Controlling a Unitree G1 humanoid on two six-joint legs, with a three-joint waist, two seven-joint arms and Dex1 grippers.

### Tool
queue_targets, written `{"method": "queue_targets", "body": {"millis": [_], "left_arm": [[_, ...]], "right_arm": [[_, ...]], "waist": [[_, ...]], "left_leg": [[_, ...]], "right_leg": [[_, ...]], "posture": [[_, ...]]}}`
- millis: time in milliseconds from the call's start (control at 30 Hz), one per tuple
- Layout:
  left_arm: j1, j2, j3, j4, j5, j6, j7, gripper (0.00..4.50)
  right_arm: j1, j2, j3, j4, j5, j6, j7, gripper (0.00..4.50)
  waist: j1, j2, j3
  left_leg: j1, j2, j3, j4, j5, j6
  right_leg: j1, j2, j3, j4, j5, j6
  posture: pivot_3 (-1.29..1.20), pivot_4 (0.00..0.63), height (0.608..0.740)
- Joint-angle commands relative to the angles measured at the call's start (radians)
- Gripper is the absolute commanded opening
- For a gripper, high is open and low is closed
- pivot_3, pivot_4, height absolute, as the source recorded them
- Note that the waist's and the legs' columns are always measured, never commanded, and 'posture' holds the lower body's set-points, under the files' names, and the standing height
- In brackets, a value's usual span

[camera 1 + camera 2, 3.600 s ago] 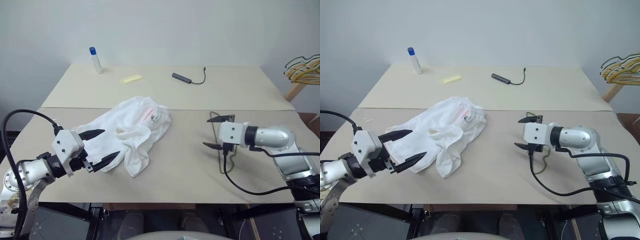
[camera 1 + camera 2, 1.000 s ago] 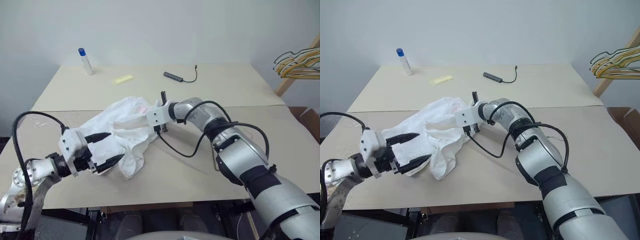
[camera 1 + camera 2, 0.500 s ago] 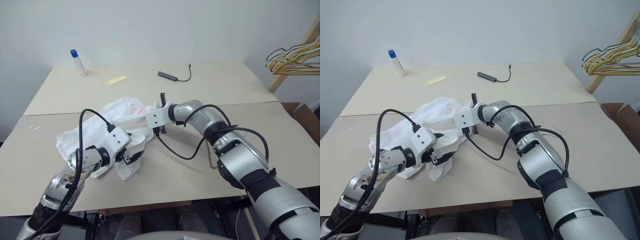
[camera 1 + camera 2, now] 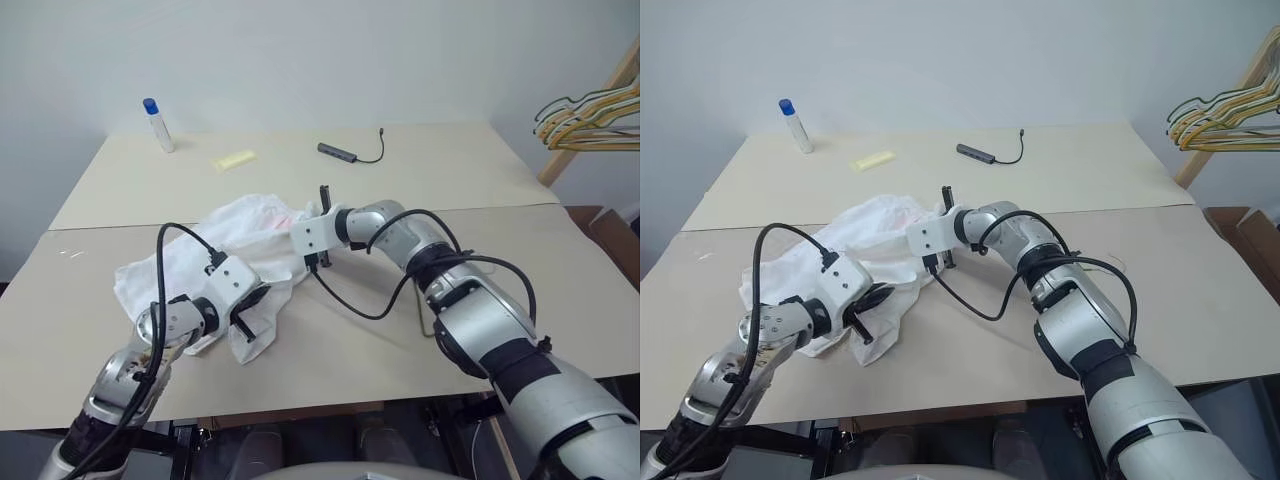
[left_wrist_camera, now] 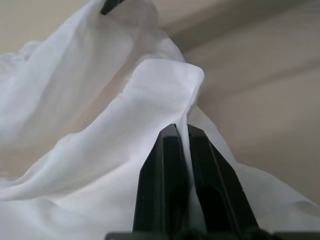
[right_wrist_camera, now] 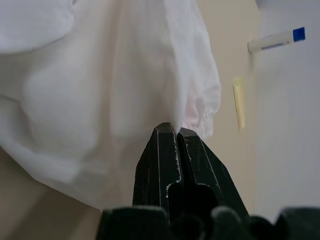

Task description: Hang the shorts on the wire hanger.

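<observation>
The white shorts (image 4: 195, 262) lie crumpled on the near table, left of centre, with a faint pink smudge near their right edge. My left gripper (image 5: 182, 131) is shut on a raised fold of the shorts at their near side; in the head view it sits at the cloth's front edge (image 4: 246, 312). My right gripper (image 6: 172, 127) is shut at the shorts' gathered waistband on the far right edge (image 4: 316, 228), the cloth running into its tips. The wire hanger (image 4: 428, 322) lies on the table under my right arm, mostly hidden.
On the far table stand a small bottle with a blue cap (image 4: 153, 122), a yellow strip (image 4: 236, 159) and a dark adapter with a cable (image 4: 342, 151). A bunch of yellow and dark hangers (image 4: 588, 105) hangs on a wooden rack at the right.
My left gripper came in from the left over the shorts, dropped to their near edge and shut on a fold. The right gripper came in from the right and shut at the waistband. The camera view shifted.
</observation>
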Motion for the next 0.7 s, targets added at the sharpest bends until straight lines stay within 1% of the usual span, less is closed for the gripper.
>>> {"method": "queue_targets", "body": {"millis": [33,100,167,233,300,467,600,700], "left_arm": [[-0.037,0.023,0.046,0.071,0.055,-0.07,0.026,0.05],[-0.061,0.056,0.057,0.148,0.098,-0.144,0.029,0.05],[-0.09,0.085,0.087,0.224,0.099,-0.229,0.0,0.05],[-0.125,0.103,0.105,0.299,0.099,-0.305,-0.016,0.05],[-0.186,0.116,0.098,0.396,0.133,-0.386,-0.008,0.05],[-0.411,0.051,0.081,0.648,0.197,-0.54,0.069,0.05],[-0.575,-0.007,0.082,0.823,0.24,-0.686,0.143,0.05],[-0.657,-0.065,0.136,0.876,0.166,-0.788,0.15,0.05]], "right_arm": [[-0.034,0.006,-0.023,0.021,-0.009,0.078,-0.087,0.0],[-0.052,-0.001,-0.014,0.046,-0.035,0.109,-0.158,0.0],[-0.068,-0.016,-0.012,0.069,-0.053,0.131,-0.22,0.0],[-0.077,-0.036,-0.015,0.085,-0.06,0.134,-0.259,0.0],[-0.082,-0.071,-0.015,0.092,-0.069,0.128,-0.295,0.0],[-0.065,-0.154,-0.054,0.074,-0.044,0.145,-0.348,0.0],[-0.001,-0.231,-0.095,-0.021,-0.023,0.153,-0.361,0.0],[0.096,-0.302,-0.145,-0.195,-0.006,0.195,-0.365,0.0]], "waist": [[0.001,0.0,0.0],[0.002,0.0,0.0],[0.001,0.0,0.0],[0.001,0.0,0.0],[0.004,0.0,0.0],[0.008,0.0,0.0],[0.001,-0.001,0.0],[-0.003,-0.001,-0.001]], "left_leg": [[0.0,0.0,0.0,0.0,0.0,0.0],[0.0,0.0,0.0,0.0,0.001,-0.001],[0.0,0.0,0.0,0.0,0.001,-0.001],[-0.002,0.0,0.0,0.0,0.001,-0.002],[-0.005,-0.001,0.0,0.0,0.002,-0.003],[-0.007,-0.002,0.001,0.0,0.002,-0.003],[-0.009,-0.002,0.0,0.0,0.002,-0.003],[-0.012,-0.002,0.0,0.0,0.002,-0.003]], "right_leg": [[0.0,0.0,0.0,0.0,0.0,0.0],[0.0,0.0,0.0,0.0,0.0,0.0],[-0.001,0.0,0.0,0.001,0.0,0.0],[-0.004,0.0,0.0,0.001,0.0,0.0],[-0.006,0.0,0.0,0.001,0.0,0.0],[-0.007,-0.001,-0.001,0.0,0.0,0.0],[-0.008,-0.002,-0.001,0.0,0.0,0.0],[-0.009,-0.003,-0.001,0.0,0.0,0.001]], "posture": [[0.14,0.0,0.74],[0.14,0.0,0.74],[0.13,0.0,0.74],[0.12,0.0,0.74],[0.12,0.0,0.74],[0.08,0.0,0.74],[0.06,0.0,0.74],[0.05,0.0,0.74]]}}
